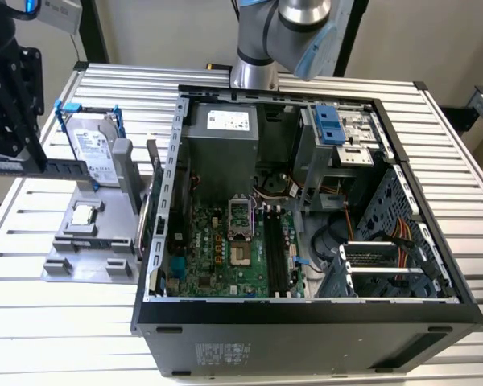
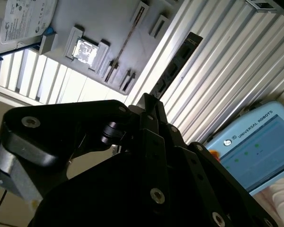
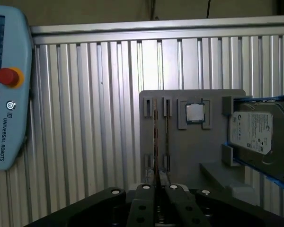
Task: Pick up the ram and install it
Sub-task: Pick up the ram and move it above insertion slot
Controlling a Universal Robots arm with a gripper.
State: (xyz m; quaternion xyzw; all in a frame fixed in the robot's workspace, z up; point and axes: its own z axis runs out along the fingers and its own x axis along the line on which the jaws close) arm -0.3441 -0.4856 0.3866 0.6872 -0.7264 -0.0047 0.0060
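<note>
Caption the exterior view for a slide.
Tool grips the ram near the grey parts tray, open computer case alongside.

I found the case open on top, so the memory slots could be reached from above. Its side wall stood between them and the gripper clamped on the ram. The power supply and drive cage crowded the far end, with cables just beside the slots
</note>
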